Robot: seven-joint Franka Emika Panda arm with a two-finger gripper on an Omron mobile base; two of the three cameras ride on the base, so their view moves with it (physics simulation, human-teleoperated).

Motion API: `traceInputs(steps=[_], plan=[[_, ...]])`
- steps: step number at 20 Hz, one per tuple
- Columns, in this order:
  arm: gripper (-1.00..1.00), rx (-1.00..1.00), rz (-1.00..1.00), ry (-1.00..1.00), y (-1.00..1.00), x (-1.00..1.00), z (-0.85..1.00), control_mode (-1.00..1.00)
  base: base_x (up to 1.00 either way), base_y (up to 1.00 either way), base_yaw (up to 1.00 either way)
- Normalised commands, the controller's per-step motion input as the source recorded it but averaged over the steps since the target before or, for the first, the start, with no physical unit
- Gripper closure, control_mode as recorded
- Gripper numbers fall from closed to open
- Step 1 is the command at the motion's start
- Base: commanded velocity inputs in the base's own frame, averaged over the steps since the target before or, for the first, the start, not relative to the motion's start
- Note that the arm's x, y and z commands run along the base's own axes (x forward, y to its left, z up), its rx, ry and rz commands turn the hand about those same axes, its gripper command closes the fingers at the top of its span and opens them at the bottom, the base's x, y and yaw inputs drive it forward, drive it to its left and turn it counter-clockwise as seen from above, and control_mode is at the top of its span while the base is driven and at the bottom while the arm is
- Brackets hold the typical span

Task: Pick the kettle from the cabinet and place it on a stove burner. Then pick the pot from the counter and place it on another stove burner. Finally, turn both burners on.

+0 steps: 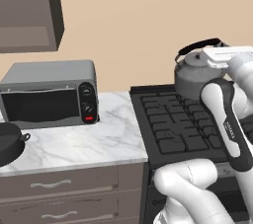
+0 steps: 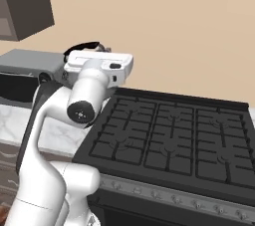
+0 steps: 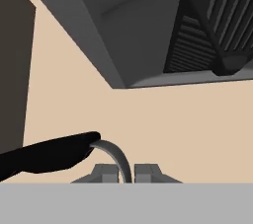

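Observation:
The grey kettle (image 1: 193, 74) hangs over the rear left grates of the black stove (image 1: 173, 119), its black arched handle (image 1: 197, 46) on top. In the hand view my gripper (image 3: 127, 173) is shut on the grey metal end of that handle (image 3: 116, 155), and the black grip (image 3: 49, 155) runs off to the left. From the right base view the arm hides the kettle's body, leaving just the handle (image 2: 85, 46) in sight. The dark pot (image 1: 7, 144) sits on the marble counter (image 1: 84, 141) at the far left edge. The brown cabinet (image 1: 29, 11) hangs at upper left.
A grey toaster oven (image 1: 49, 94) stands on the counter left of the stove. The burner grates (image 2: 169, 130) spread out bare to the right of the arm. A grey range hood (image 3: 163, 25) is overhead. Drawers (image 1: 54, 186) sit under the counter.

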Motion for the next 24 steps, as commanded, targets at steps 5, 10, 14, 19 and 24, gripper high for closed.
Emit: traceInputs(steps=[5, 10, 14, 19, 24], plan=[[1.0, 0.0, 0.09, 0.01, -0.19, 0.24, -0.07, -1.0, 0.0, 0.0, 0.0], [1.0, 0.0, 0.12, 0.01, -0.1, 0.22, -0.13, -1.0, 0.0, 0.0, 0.0], [1.0, 0.0, 0.09, 0.04, -0.02, 0.18, -0.2, -1.0, 0.0, 0.0, 0.0], [1.0, 0.0, 0.06, 0.04, -0.05, 0.15, -0.18, -1.0, 0.0, 0.0, 0.0], [1.0, 0.0, 0.05, 0.03, 0.0, 0.18, -0.16, -1.0, 0.0, 0.0, 0.0]])
